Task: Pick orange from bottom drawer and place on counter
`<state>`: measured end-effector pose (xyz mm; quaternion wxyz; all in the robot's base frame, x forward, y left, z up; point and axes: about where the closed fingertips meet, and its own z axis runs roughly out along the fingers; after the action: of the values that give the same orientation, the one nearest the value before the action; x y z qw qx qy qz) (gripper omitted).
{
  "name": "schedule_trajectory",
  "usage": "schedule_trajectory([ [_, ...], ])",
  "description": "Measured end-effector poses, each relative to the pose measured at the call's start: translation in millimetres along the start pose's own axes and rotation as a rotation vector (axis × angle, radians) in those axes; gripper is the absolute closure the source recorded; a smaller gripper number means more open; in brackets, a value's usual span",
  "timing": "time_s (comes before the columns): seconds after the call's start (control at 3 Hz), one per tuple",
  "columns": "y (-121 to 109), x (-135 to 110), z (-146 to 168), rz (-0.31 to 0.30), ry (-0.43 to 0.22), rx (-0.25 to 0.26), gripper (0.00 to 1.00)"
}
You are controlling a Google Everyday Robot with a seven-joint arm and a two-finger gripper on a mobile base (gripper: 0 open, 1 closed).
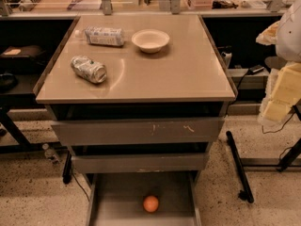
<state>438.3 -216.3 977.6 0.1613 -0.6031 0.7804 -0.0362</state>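
Down at the bottom we see the orange (151,204). It sits in the bottom drawer (115,197), which is pulled out toward us. The orange rests on the flat grey floor of the drawer, near the middle and a bit toward the front. Nothing is touching it.

Above that drawer are two wider grey drawers. The upper one (136,132) has some scratches on its front. The lower one (138,163) is a bit narrower. We see a dark gap above each of them.

On top is the counter (183,69), flat, shiny and tan. A white bowl (150,40) stands near the back of it. A bottle (104,36) lies on its side just to the left of the bowl. A squashed can (89,69) lies on its side nearer to us, on the left part of the counter.

The gripper (278,95) is over at the right edge, beside the counter and not above it. It is partly cut off there. It is well apart from the orange, and it is not holding the orange. It is fully open.

The floor (37,197) is pale with little dark specks.
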Motion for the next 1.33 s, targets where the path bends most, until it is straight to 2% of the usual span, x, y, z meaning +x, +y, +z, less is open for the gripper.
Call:
schedule_trajectory([
  [0.33,2.4,0.6,4.0,0.004,-0.007,0.005,0.00],
  [0.67,15.9,9.8,29.4,0.024,-0.041,-0.016,0.00],
  [1.0,38.1,20.6,65.0,0.020,-0.062,-0.020,0.00],
  [1.33,59.8,31.5,110.3,-0.011,-0.089,-0.014,0.00],
])
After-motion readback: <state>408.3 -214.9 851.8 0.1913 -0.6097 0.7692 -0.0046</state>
